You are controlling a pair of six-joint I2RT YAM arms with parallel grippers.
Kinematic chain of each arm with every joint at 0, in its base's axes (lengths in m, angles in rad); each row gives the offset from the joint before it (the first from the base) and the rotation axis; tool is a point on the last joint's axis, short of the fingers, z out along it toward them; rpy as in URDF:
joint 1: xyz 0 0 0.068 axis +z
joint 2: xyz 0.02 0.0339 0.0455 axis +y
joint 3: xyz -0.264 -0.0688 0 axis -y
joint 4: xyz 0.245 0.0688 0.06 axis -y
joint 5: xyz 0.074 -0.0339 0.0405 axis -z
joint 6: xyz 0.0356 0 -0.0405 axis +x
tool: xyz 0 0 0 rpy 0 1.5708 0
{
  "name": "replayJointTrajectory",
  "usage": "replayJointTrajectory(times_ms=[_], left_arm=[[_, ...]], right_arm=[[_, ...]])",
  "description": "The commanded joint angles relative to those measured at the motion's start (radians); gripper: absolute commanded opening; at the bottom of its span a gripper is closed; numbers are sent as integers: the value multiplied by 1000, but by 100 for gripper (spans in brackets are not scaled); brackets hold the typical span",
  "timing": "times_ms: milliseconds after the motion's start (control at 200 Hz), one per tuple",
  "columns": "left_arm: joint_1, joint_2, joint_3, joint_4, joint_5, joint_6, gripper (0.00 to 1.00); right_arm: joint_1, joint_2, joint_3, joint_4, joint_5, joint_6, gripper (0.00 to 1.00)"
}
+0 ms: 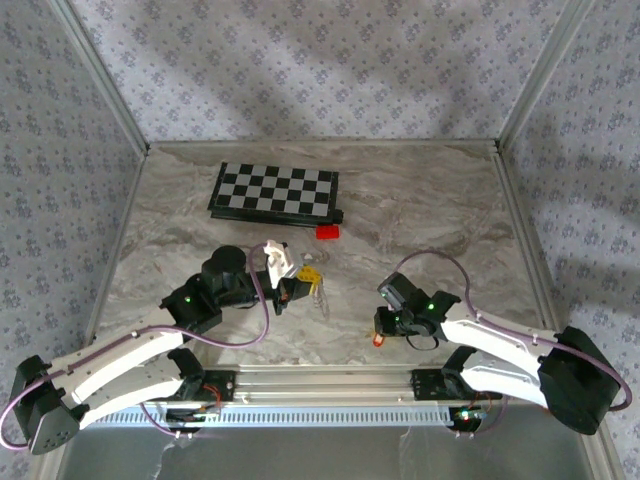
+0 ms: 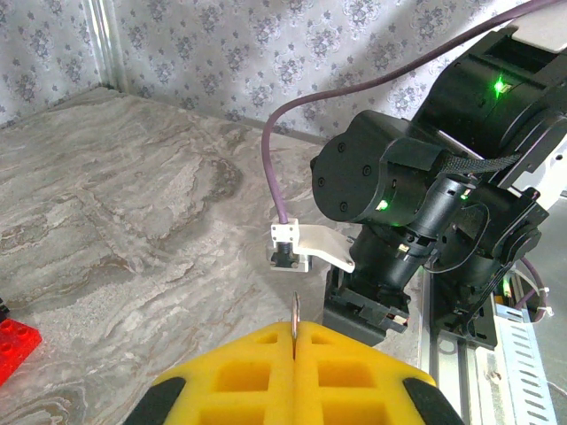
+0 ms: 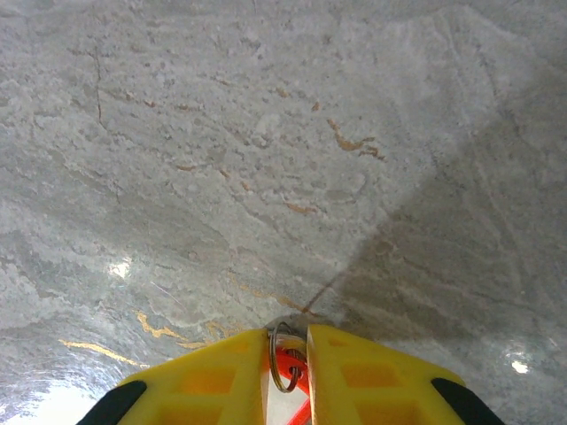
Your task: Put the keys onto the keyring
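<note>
The grey marbled table (image 1: 420,215) carries a black-and-white checkered board (image 1: 275,190) at upper centre of the top view, with a small red block (image 1: 327,232) just beside its lower right corner.

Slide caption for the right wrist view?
Right gripper with yellow fingers flanking a red key tag and its small ring over the marble table.

Quick tally: two arms (image 1: 120,355) (image 1: 500,345), two tools (left tool (image 2: 295,331), right tool (image 3: 288,335)), one checkered board (image 1: 275,190), one red block (image 1: 327,232), one tiny red key tag (image 3: 292,365), one silvery keyring chain (image 1: 321,296), one bench (image 1: 420,210).
</note>
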State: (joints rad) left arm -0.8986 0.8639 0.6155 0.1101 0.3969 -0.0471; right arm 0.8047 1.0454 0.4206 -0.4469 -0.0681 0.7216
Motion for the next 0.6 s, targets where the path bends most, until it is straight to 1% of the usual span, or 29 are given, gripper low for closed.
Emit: replayJointTrajectory(times_ms=[0,360,525,595], left_arm=[[5,-19,2,57,22,-12,0],[4,-19,3,54,20,-12,0],[5,-18,5,56,23,-11,0],[5,-17,6,55,22,-11,0]], right_arm=[[2,-5,10,-25,1,-11,19],[2,-8,16,-35,5,-19,14],[6,-21,17,-47,11,-19,13],[7,-25,17,-54,14,-19,15]])
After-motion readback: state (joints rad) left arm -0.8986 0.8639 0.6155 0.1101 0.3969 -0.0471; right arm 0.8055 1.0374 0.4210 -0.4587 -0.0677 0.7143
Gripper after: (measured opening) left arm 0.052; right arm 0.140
